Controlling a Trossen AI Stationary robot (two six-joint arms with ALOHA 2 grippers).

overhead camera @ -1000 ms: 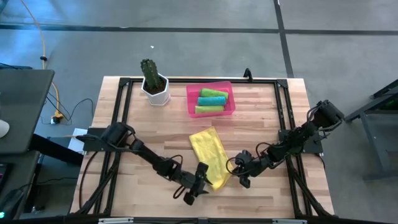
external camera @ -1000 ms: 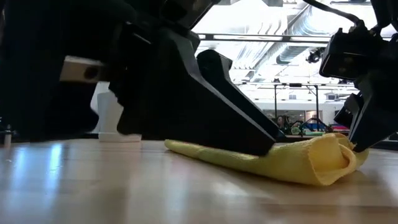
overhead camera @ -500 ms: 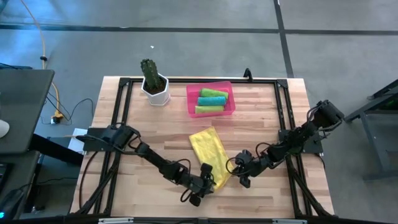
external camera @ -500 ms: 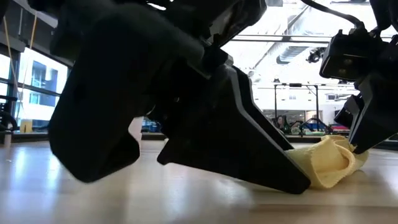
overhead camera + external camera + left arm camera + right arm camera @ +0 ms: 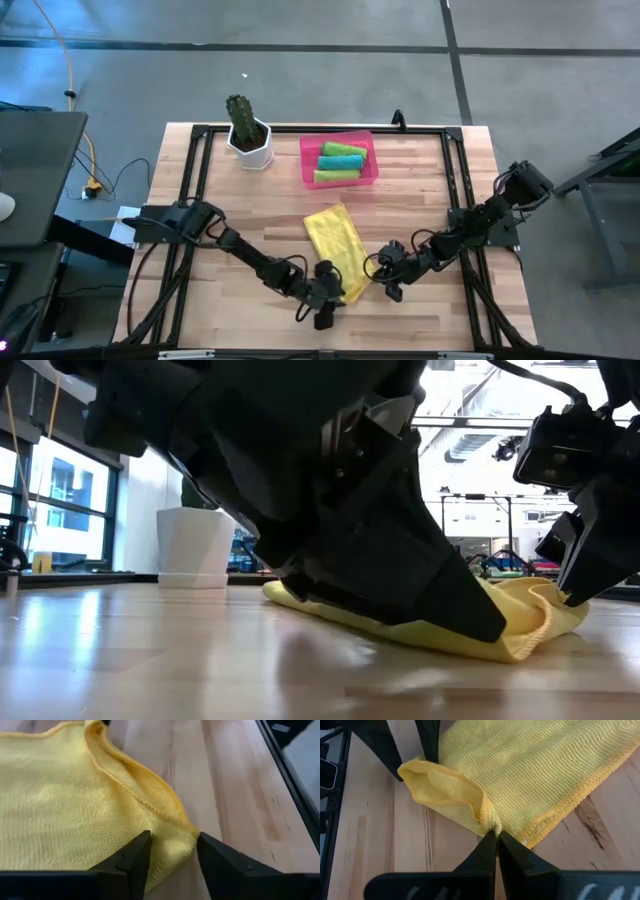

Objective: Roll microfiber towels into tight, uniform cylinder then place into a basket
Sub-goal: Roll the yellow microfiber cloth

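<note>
Around the yellow towel (image 5: 336, 240), bare worktop (image 5: 250, 205) lies open on its left side and between it and the pink basket (image 5: 339, 160). Its near end is crowded: the left end effector (image 5: 326, 296) straddles one corner, the right end effector (image 5: 379, 268) pinches the other edge. Beyond the left bare stretch, beside the basket, stands a potted cactus (image 5: 246, 132).

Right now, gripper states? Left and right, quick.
Left gripper: open, its fingers on either side of the near corner of the yellow towel.
Right gripper: closed, pinching the yellow towel's edge.
</note>
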